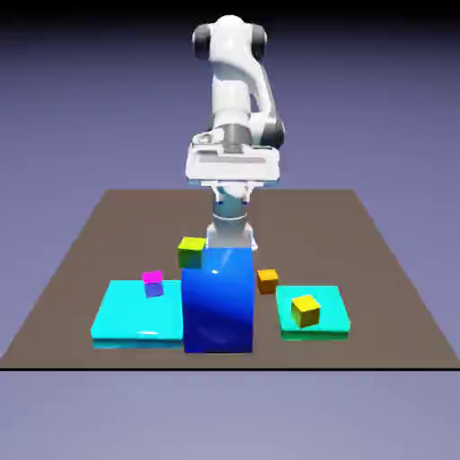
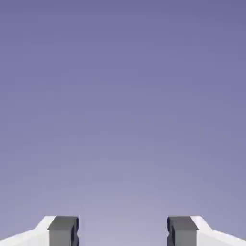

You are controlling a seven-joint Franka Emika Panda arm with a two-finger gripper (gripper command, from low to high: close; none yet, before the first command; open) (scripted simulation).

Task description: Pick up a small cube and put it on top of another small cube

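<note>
The small orange cube [image 1: 267,280] rests on the table just to the exterior view's right of the big blue block [image 1: 218,301]. My gripper [image 1: 234,180] hangs high above the table behind the blue block, well away from the cube. In the hand view the gripper [image 2: 123,231] is open, its two grey fingertips [image 2: 63,230] stand far apart, and only the plain backdrop shows between them. No cube appears in the hand view.
A yellow-green cube [image 1: 190,252] sits on the blue block's left corner. A yellow cube [image 1: 305,311] lies on a green slab [image 1: 334,325]. A magenta-violet cube [image 1: 152,277] sits on a cyan slab [image 1: 126,323].
</note>
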